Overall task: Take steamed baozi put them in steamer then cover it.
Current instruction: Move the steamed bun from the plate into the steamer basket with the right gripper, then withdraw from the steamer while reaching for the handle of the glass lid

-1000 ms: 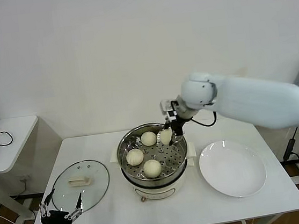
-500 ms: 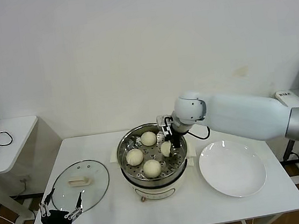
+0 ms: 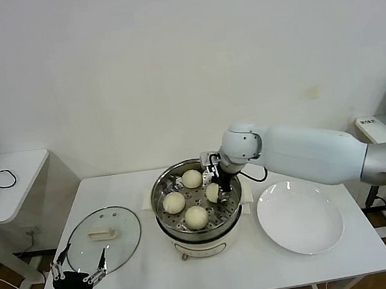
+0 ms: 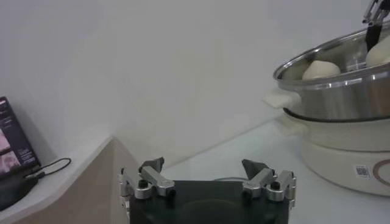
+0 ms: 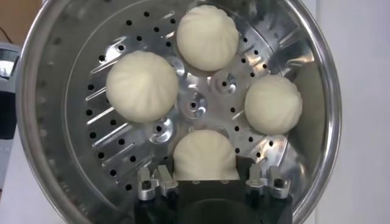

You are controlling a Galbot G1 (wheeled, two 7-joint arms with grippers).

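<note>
The steamer (image 3: 156, 203) stands mid-table on its cream-white base, with four baozi on its perforated tray (image 5: 194, 106). My right gripper (image 3: 216, 184) reaches down inside at the steamer's right side. Its fingers are spread on either side of the fourth baozi (image 5: 204, 155), which rests on the tray. In the right wrist view the gripper (image 5: 207, 178) shows a gap beside that bun. The other three baozi (image 3: 192, 178) (image 3: 174, 202) (image 3: 196, 216) lie around it. The cover (image 3: 124, 246) lies flat on the table, left of the steamer. My left gripper (image 3: 78, 272) is open and parked at the table's front left.
A flat white plate (image 3: 300, 217) lies bare to the right of the steamer. A small side table (image 3: 14, 168) with cables stands at far left. In the left wrist view the steamer (image 4: 341, 91) rises to the right of the left gripper (image 4: 204, 170).
My right gripper has come down from above the steamer's rim into the steamer, carrying the fourth baozi. That baozi now rests on the tray. The left arm has not moved.
</note>
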